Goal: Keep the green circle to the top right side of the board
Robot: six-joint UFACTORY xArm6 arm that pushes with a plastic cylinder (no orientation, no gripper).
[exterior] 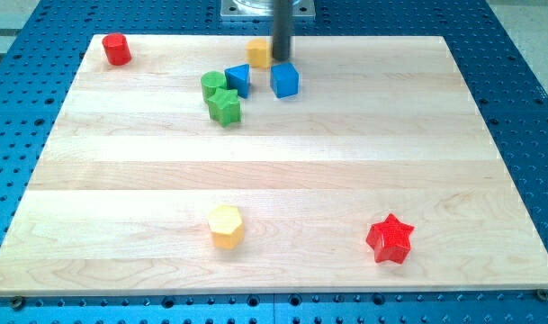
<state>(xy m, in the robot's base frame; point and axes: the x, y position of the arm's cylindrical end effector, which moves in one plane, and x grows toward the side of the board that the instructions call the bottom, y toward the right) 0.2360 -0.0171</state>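
Note:
The green circle (212, 85) sits near the view's top, left of centre, touching a green star (225, 106) just below it and a blue triangle (238, 79) at its right. A blue cube (284, 79) stands right of the triangle. My tip (281, 59) is at the top centre, just above the blue cube and right beside an orange-yellow block (258, 52). The tip is about 75 pixels to the right of the green circle and does not touch it.
A red cylinder (117, 49) stands at the top left corner. A yellow hexagon (226, 225) sits at the bottom centre-left. A red star (389, 238) sits at the bottom right. The wooden board (417, 135) lies on a blue perforated table.

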